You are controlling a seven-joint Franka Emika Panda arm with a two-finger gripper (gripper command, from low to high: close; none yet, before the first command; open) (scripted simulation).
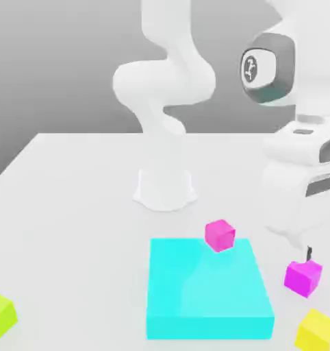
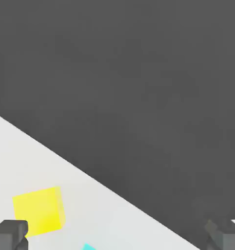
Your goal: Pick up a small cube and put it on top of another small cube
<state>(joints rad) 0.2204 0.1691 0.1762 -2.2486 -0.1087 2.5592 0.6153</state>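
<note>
Exterior view, left to right: lime cube [image 1: 0, 316], flat-faced, matte, at the near left edge. Cyan slab [image 1: 209, 288]: low square block, smooth, on a plain pale table [image 1: 79, 226]. Pink cube [image 1: 220, 235] by the slab's far edge, right of its middle; can't tell if touching. Purple cube [image 1: 303, 277] right of the slab, smooth, sharp-edged. Claw [image 1: 324, 243] open, nothing gripped, rounded white housing, dark fingertips, near the purple cube. Yellow cube [image 1: 318, 332] nearest on the right, plain faces.
</note>
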